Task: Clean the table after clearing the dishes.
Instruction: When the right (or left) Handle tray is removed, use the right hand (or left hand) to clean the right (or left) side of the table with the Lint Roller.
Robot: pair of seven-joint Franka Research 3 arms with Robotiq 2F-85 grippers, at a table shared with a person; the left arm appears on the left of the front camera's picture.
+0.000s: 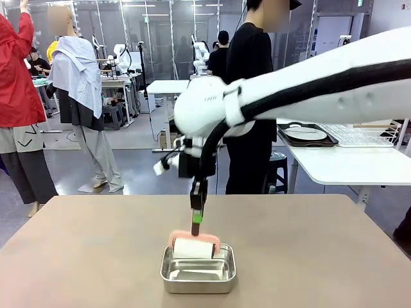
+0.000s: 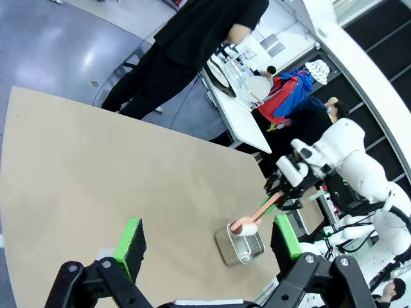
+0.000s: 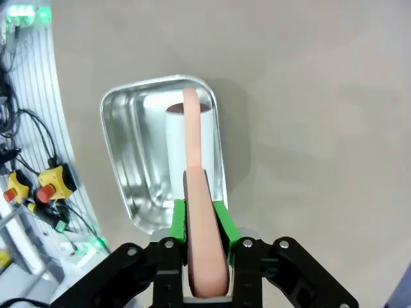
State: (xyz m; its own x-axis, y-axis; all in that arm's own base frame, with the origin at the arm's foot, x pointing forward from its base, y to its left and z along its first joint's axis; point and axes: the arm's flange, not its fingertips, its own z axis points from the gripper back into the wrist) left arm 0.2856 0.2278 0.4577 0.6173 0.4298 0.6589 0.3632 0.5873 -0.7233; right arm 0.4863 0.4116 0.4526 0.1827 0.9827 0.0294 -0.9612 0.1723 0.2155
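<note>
Beige-brown worktop (image 1: 77,256) spreads across the lower half of the front view, with a workshop floor and other tables behind it. At lower centre stands a small square steel pan (image 1: 196,286). A lint roller (image 1: 192,248) with a pink handle and a white roll sits in the pan's far part. Whether the roll touches the pan's floor I cannot tell.

From the right of the frame the white right arm reaches to the middle. Its right tool (image 1: 196,221) points straight down, and its green pads are pressed onto the roller's pink handle from both sides. In the right wrist view the same grip shows at lower centre: the handle runs up between the pads to the roll, inside the pan.

In the left wrist view the left tool (image 2: 207,241) hangs above the worktop with its fingers (image 2: 130,242) spread wide and nothing between them. The pan and roller lie farther off, right of centre.

A person (image 1: 250,96) in black stands beyond the worktop's far edge. At the right of the front view, on a white side table (image 1: 347,165), rests a dark tray (image 1: 326,142) with a white plate (image 1: 305,133), next to a wire rack (image 1: 366,135).
</note>
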